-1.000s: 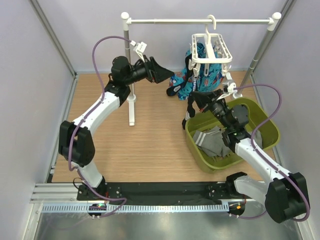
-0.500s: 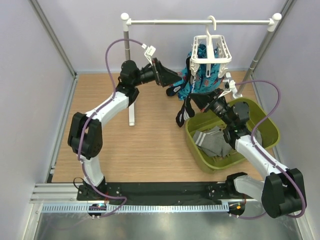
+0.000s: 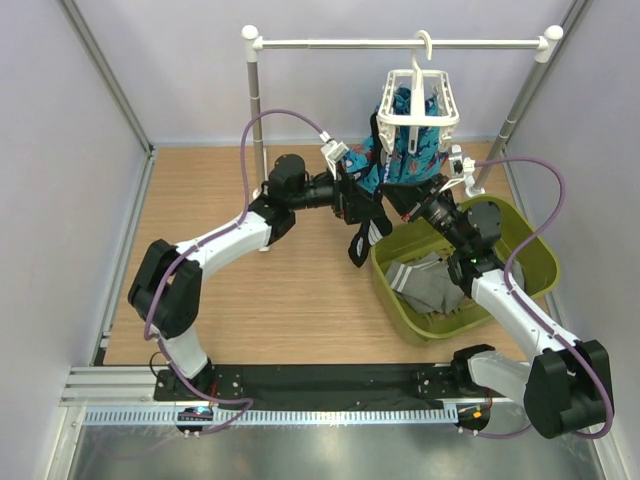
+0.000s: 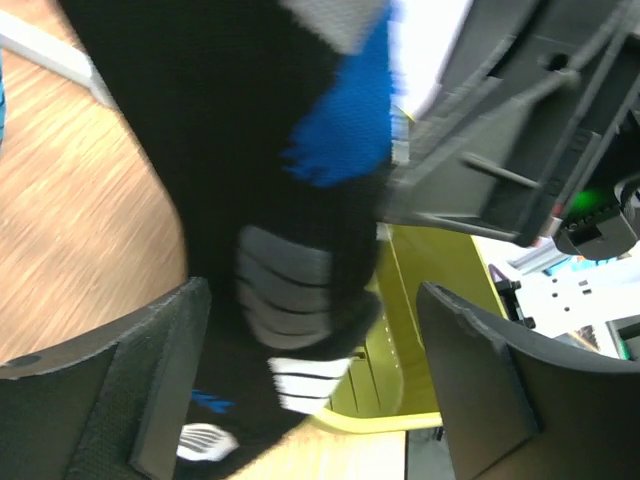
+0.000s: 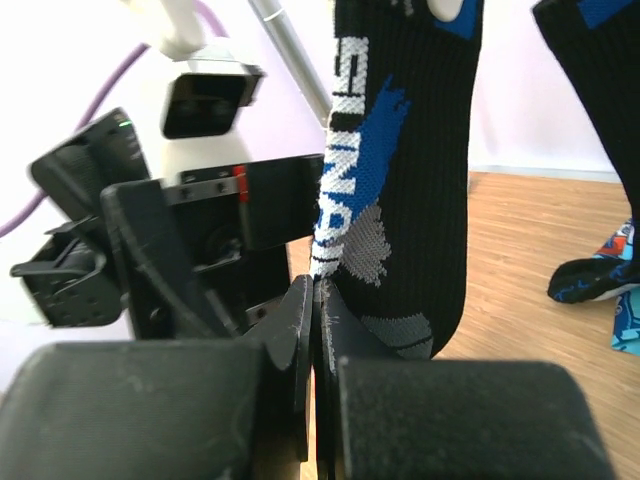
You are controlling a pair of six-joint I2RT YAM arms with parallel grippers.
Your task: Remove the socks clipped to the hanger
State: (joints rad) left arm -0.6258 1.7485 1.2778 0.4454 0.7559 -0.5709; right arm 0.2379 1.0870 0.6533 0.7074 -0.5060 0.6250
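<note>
Right now the hanger [image 3: 420, 121] hangs by its hook from the white rail [image 3: 400, 43] a little right of its middle, with a blue patterned cloth [image 3: 415, 155] clipped beneath it. A black sock [image 4: 290, 150] with blue and grey patches dangles below the hanger's left side, over the wooden bench [image 3: 250, 290], just left of the green basket [image 3: 530, 250]. The left claw [image 4: 312, 300] is spread wide, and the sock hangs in the gap between its two fingers, touching neither as far as the blurred wrist view shows. The right claw [image 5: 315, 330] reaches in from the basket side with its fingers pressed together; the sock's lower edge sits right at their seam and looks pinched there. The two claws face each other closely across the sock. Grey socks [image 3: 425, 282] lie bundled inside the basket, beneath the right arm.
</note>
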